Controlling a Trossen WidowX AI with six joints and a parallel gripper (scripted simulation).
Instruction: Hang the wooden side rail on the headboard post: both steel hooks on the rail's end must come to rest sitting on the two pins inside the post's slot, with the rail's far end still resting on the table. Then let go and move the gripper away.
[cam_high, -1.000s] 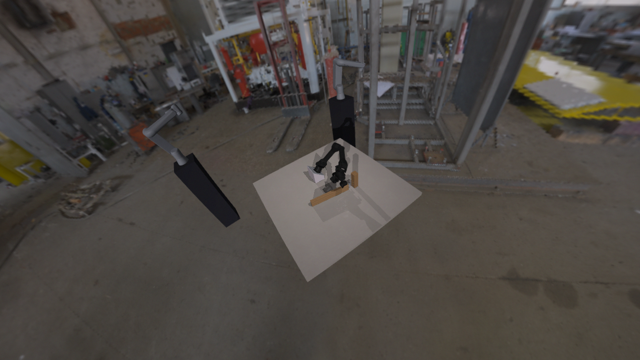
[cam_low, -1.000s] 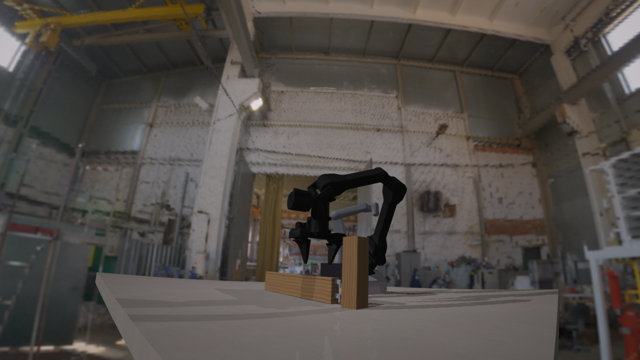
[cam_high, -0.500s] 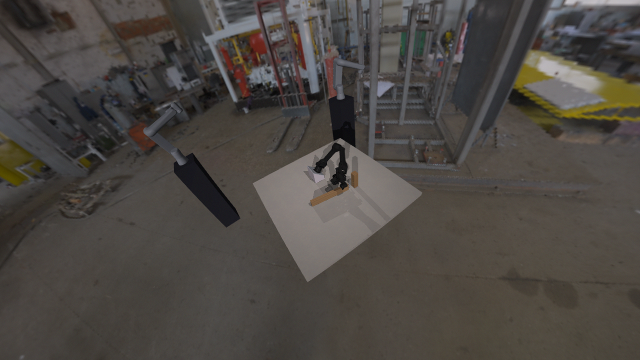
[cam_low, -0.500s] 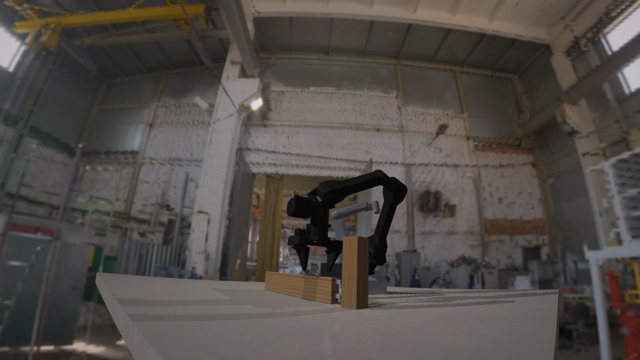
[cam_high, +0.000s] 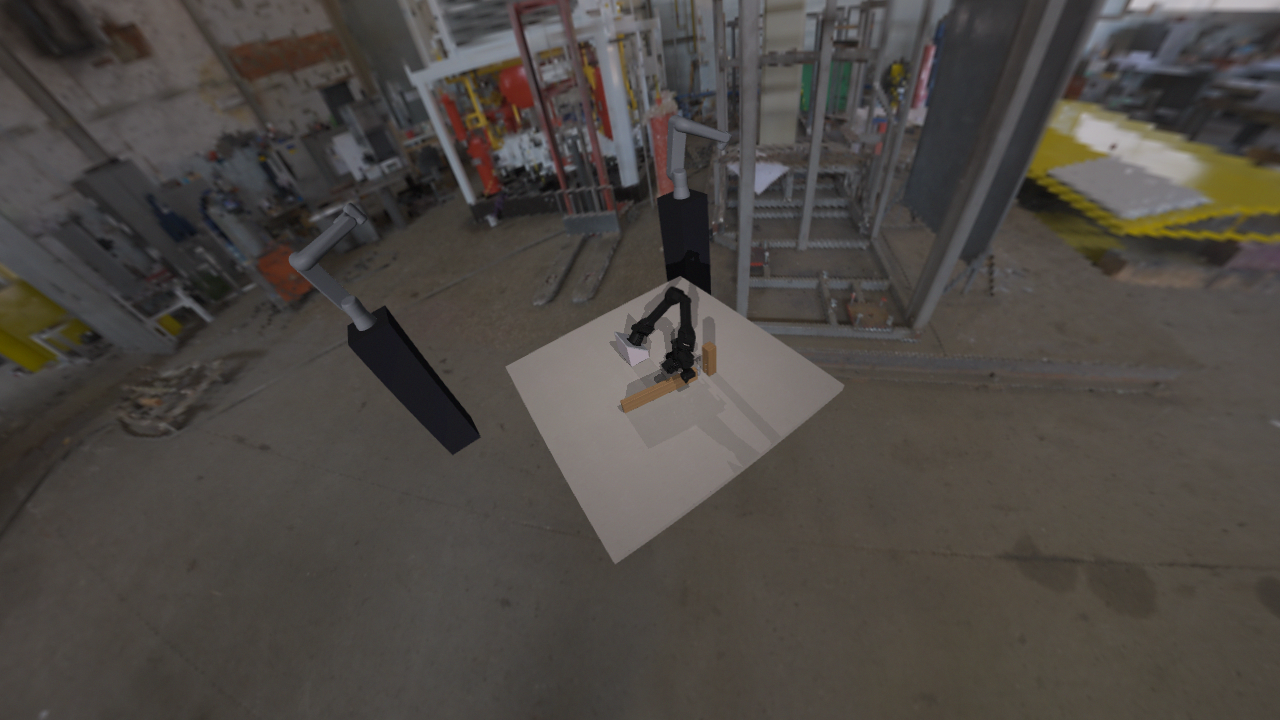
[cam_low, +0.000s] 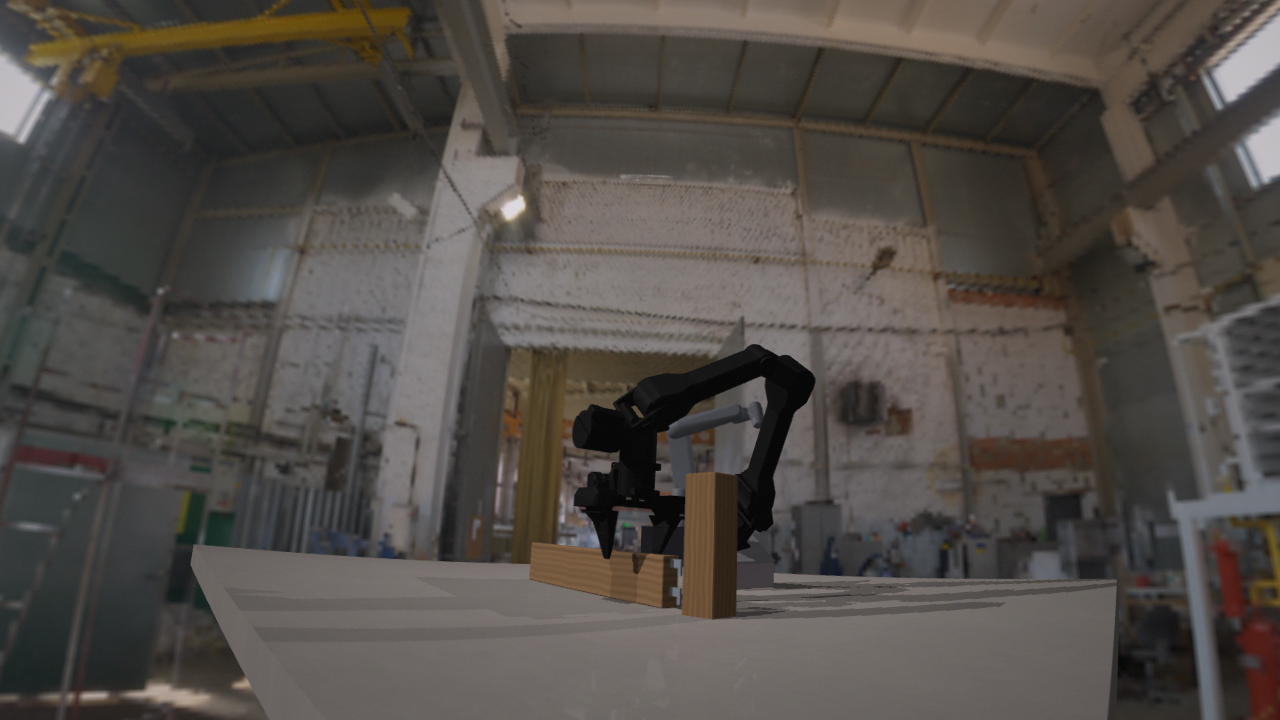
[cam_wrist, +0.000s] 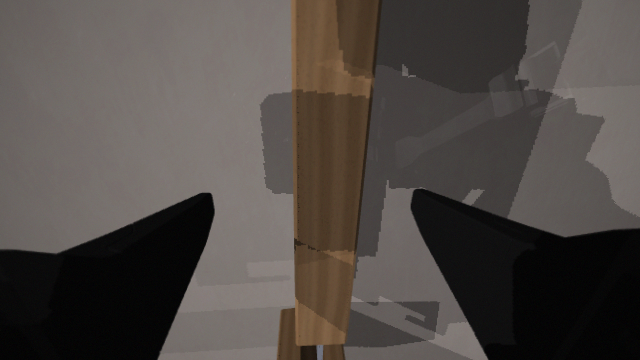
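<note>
Leftmost on the pale table (cam_low: 447, 644), in the exterior view, lies the wooden side rail (cam_low: 586, 569), flat on the surface and running rightward to the headboard post (cam_low: 710, 544). Just right of the rail's middle hangs the gripper (cam_low: 631, 542), pointed straight down, spread wide and holding nothing. One dark fingertip (cam_low: 606, 546) low in front of the rail's near face, the other behind it near the post end, so that the rail sits between the two without visible contact. Further right stands the post, upright on the table, with the rail's notched end close against its left face and a sliver of grey steel showing at the joint; whether the hooks sit on the pins cannot be told from here. Above and right of the post arches the black arm (cam_low: 760, 402), down to its base behind.

Seen from the wrist, left to right: the left finger (cam_wrist: 125, 270) as a dark wedge, a gap of grey table (cam_wrist: 100, 100), then the rail (cam_wrist: 327, 175) as a tall wooden strip down the middle, crossed by bands of shadow, then another gap, then the right finger (cam_wrist: 500, 270). Neither finger touching the wood. At the bottom edge, below the rail's end, a bit of the post (cam_wrist: 287, 340) just showing.

From the top view, small and far off: rail (cam_high: 651, 393) slanting across the table (cam_high: 644, 483), gripper (cam_high: 677, 365) over its right part, post (cam_high: 708, 358) at the right end.
</note>
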